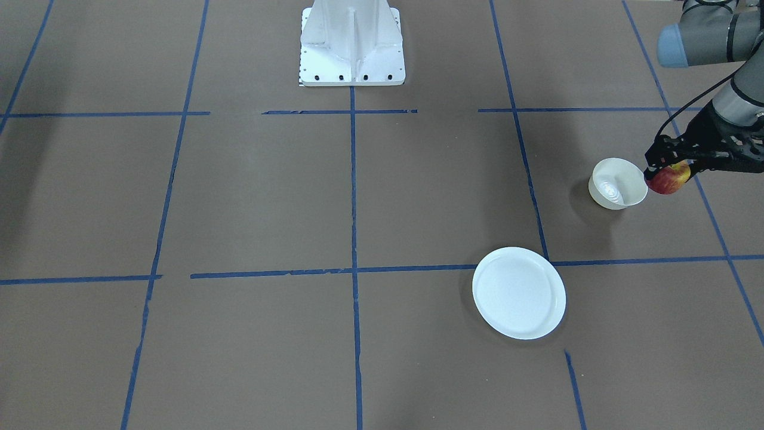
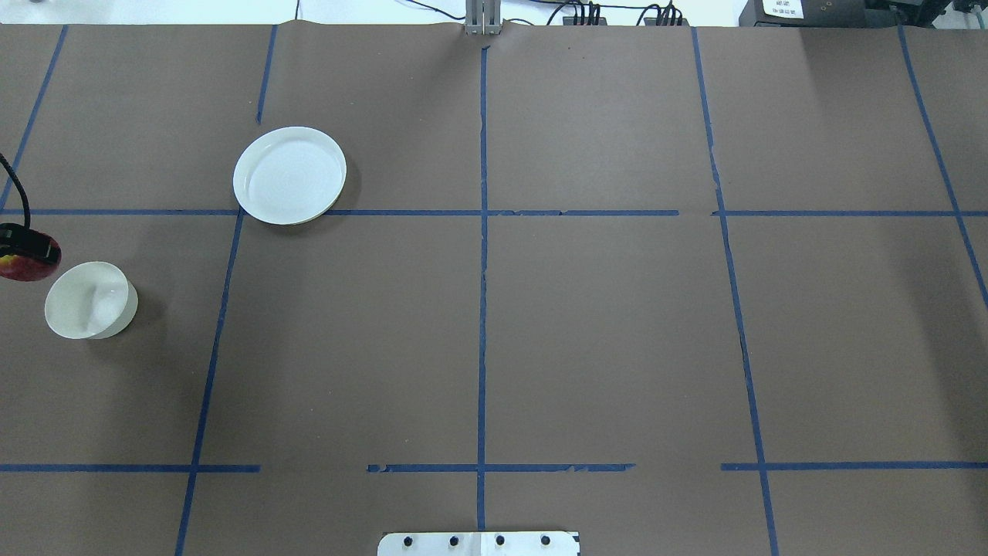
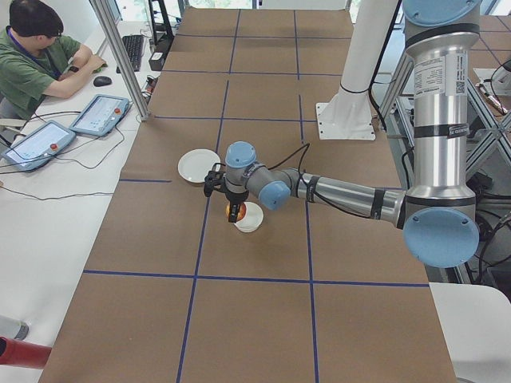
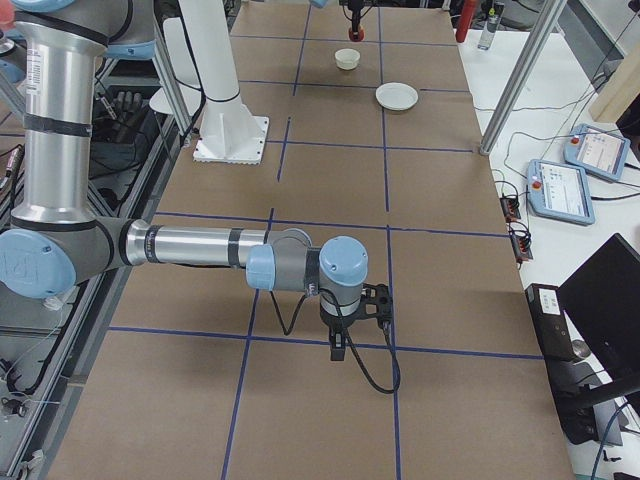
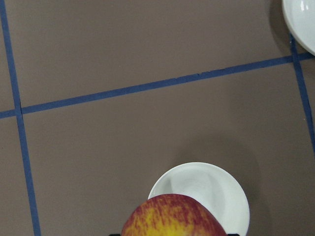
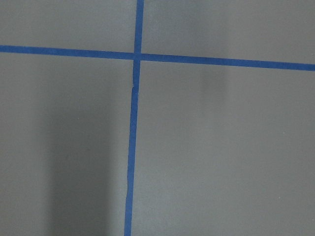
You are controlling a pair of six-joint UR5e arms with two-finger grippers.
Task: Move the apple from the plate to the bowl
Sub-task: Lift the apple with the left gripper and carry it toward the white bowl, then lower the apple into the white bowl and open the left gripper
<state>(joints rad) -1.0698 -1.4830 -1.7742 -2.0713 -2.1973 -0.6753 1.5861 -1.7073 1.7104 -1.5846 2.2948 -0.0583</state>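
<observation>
My left gripper is shut on the red and yellow apple and holds it in the air just beside the bowl's rim, on the side away from the plate. The small off-white bowl is empty. The wide white plate is empty and lies apart from the bowl. In the left wrist view the apple fills the bottom edge, with the bowl just above it and the plate at the top right corner. My right gripper hangs over bare table far away; I cannot tell whether it is open or shut.
The robot's white base mount stands at the table's middle edge. Blue tape lines cross the brown table cover. An operator sits at a side desk with control tablets.
</observation>
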